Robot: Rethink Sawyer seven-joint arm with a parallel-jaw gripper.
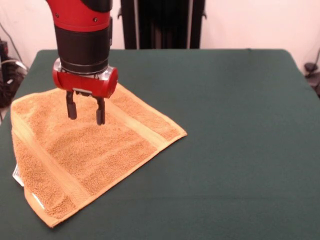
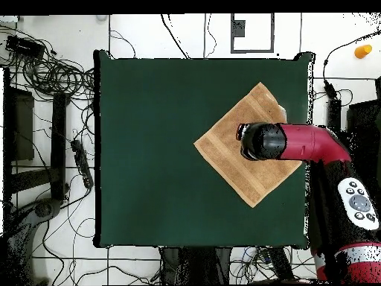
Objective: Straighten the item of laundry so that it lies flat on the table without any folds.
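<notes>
Towel (image 1: 87, 150) lies spread almost flat near the middle of one side of the green bench (image 1: 230, 125), close to its edge. Hand (image 1: 86, 113) hovers above it, fingers apart and empty. A pinch and drag could raise new folds or pull it overboard. Cables crowd the floor around.
</notes>
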